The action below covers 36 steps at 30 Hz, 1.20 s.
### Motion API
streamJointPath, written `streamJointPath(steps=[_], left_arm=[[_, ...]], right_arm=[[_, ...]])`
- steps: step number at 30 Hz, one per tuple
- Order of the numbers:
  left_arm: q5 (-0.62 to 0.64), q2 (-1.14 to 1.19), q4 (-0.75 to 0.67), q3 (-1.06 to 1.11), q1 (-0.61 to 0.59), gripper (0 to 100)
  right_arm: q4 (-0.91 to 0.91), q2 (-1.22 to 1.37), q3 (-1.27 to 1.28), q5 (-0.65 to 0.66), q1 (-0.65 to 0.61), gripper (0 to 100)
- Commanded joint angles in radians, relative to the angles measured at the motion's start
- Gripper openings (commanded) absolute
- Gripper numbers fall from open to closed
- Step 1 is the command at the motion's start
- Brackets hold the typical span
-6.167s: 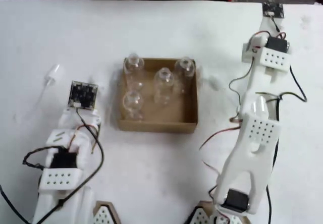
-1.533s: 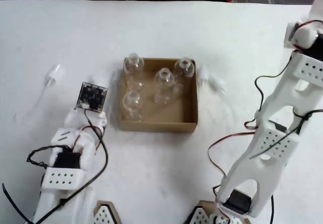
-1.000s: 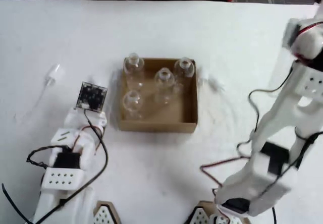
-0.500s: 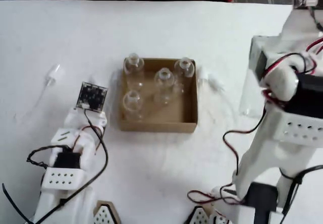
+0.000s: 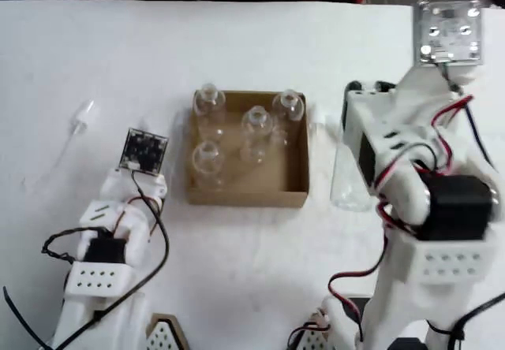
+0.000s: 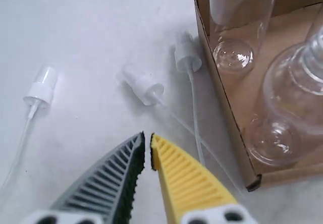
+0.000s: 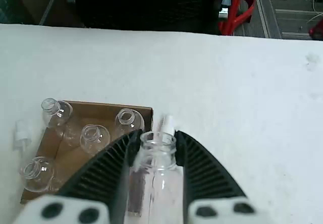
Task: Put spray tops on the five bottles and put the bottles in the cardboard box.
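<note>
- Though its neck is open and bare, the bottle (image 7: 157, 153) in the right gripper (image 7: 156, 139) looks ready for boxing. It is clear, round-shouldered and upright, and it hangs above the table just beside the right wall of the cardboard box (image 5: 248, 199).
- That gripper's black ribbed jaws are clamped on the bottle just under its lip, one on each side.
- Four other bottles (image 5: 256, 125) stand inside the box, all clear and all with open mouths; none that I can see carries a spray top.
- My judgement is that boxing is nearly done but capping has not begun: five tops are left to fit, and the boxed bottles would probably need to come out or be capped where they stand.
- Loose spray tops lie on the white table (image 5: 237, 42). One spray top (image 6: 187, 57) lies close against the box's left wall, with its thin dip tube trailing along it.
- A second spray top (image 6: 146, 88) lies near the first, and a third spray top (image 6: 40, 85) lies farther off.
- Another white spray top (image 7: 166, 122) rests close by the box's right side, near the held bottle.
- The left gripper (image 6: 147, 138) hovers low over the table short of those tops, its grey and yellow jaws closed together on nothing.
</note>
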Motion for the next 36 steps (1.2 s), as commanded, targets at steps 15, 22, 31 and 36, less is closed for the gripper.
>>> streamJointPath(steps=[15, 22, 31, 36], left_arm=[[0.011, 0.005, -0.028, -0.009, -0.021, 3], [0.011, 0.005, -0.028, -0.009, -0.021, 3], [0.011, 0.005, -0.028, -0.011, -0.018, 3], [0.011, 0.005, -0.028, -0.011, -0.018, 3]], right_arm=[[-1.11, -0.556, 1.166, 0.005, -0.105, 1.5], [-1.529, -0.607, 1.511, 0.005, -0.243, 1.5], [-1.847, -0.607, 1.778, 0.006, -0.263, 1.5], [-1.853, -0.608, 1.807, 0.006, -0.266, 1.5]])
